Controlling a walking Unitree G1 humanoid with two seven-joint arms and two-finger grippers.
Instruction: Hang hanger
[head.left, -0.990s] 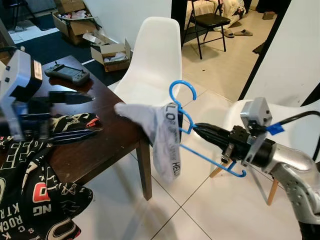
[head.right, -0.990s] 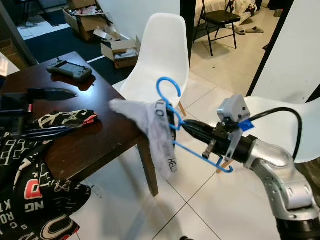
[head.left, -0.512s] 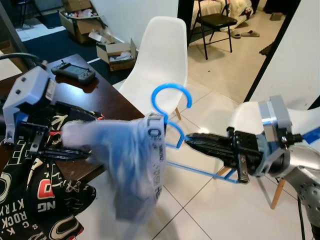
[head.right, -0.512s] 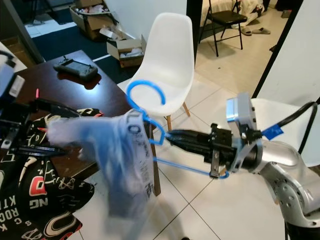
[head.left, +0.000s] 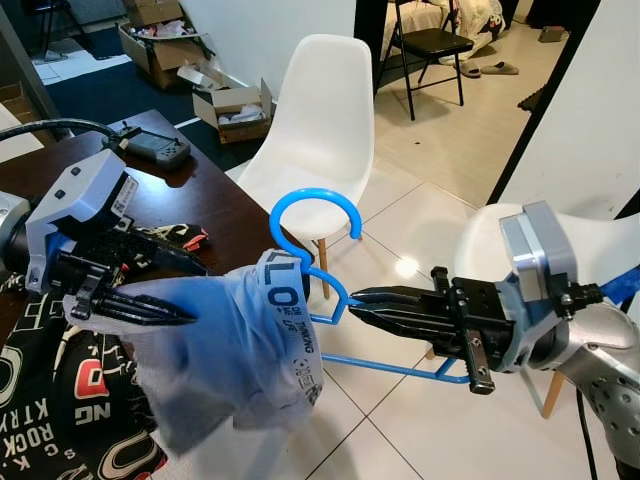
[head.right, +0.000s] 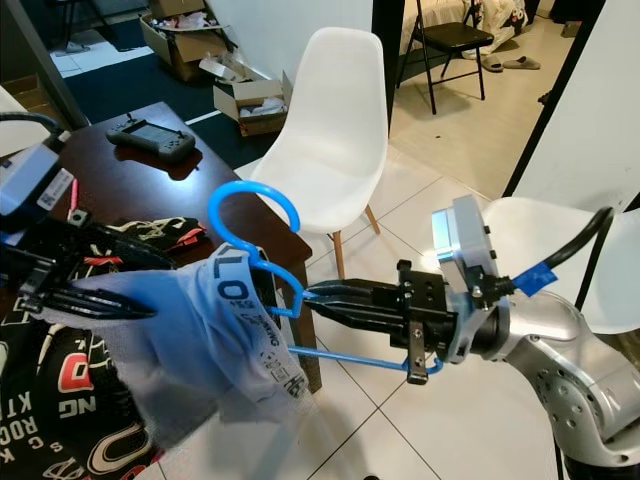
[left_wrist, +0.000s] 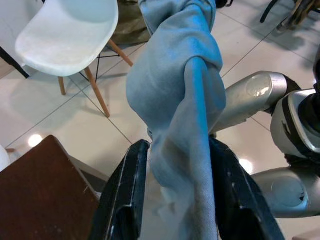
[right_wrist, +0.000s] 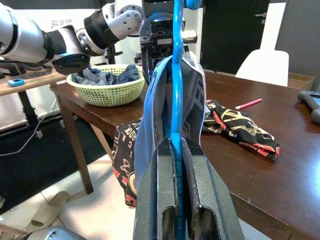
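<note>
The right pincer (head.left: 358, 298) is clamped on a blue hanger (head.left: 300, 215), its two black fingers (right_wrist: 170, 200) pressed narrow against the blue wire, which runs straight out between them in the right wrist view. The hanger is held in the air off the corner of the dark wooden surface (head.left: 215, 200), with its hook curving upward just beyond the fingertips and its lower bar running back under the pincer toward the wrist. A pale grey garment (head.left: 235, 350) with printed lettering on its band is draped over the hanger's far end and hangs down from it. The left pincer (head.left: 185, 318) holds the other side of this garment: in the left wrist view the cloth (left_wrist: 180, 100) is bunched between its two fingers (left_wrist: 127, 200), which sit fairly narrow around it. The two pincers face each other with the garment stretched between them. Beneath the left pincer lies black printed clothing (head.left: 70, 400) on the surface. Past the hanger stands a white chair (head.left: 320, 110), and a handheld controller (head.left: 150, 148) rests on the surface behind the left pincer.
</note>
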